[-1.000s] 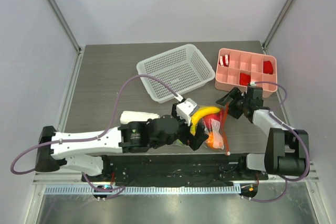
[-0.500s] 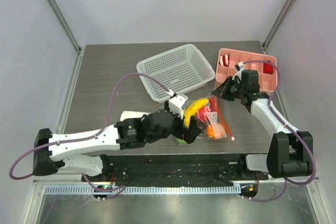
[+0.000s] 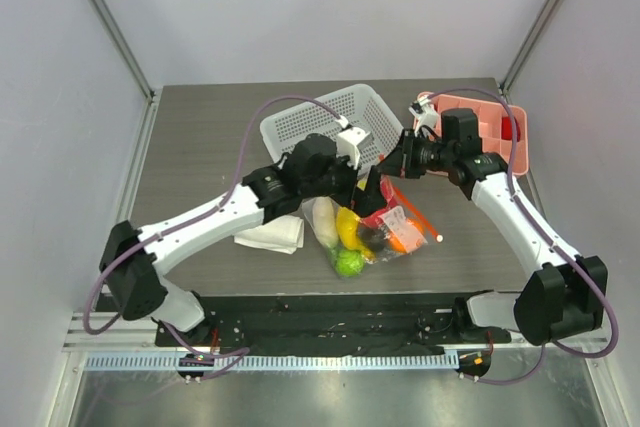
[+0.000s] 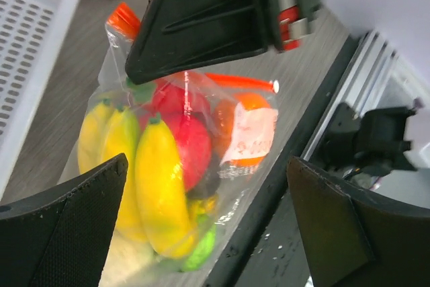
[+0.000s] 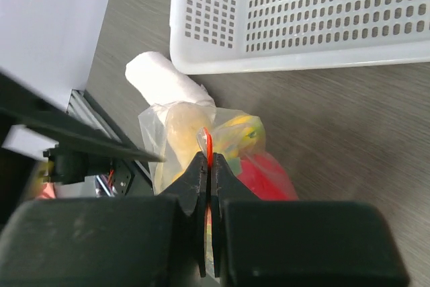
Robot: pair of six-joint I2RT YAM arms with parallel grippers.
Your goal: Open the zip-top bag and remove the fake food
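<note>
Right claw (image 5: 208, 160) clamped on the bag's (image 3: 388, 230) zip strip (image 5: 209, 140), left claw (image 3: 366, 192) spread wide, empty; bag apparently unopened, toy food (image 4: 161, 189) all inside.

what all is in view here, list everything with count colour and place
clear floppy zip-top plastic bag: one, orange-red zip strip, table centre
small plastic toy fruit and vegetables: several, yellow, red, orange, green, white, inside the bag
white perforated plastic basket: one, behind the bag
pink plastic compartment tray: one, far right
small red pieces: a few, in the tray
rolled white cloth: one, left of the bag
grey wood-grain table: one
left claw: black, open, over the bag
right claw: black, shut on the zip strip
</note>
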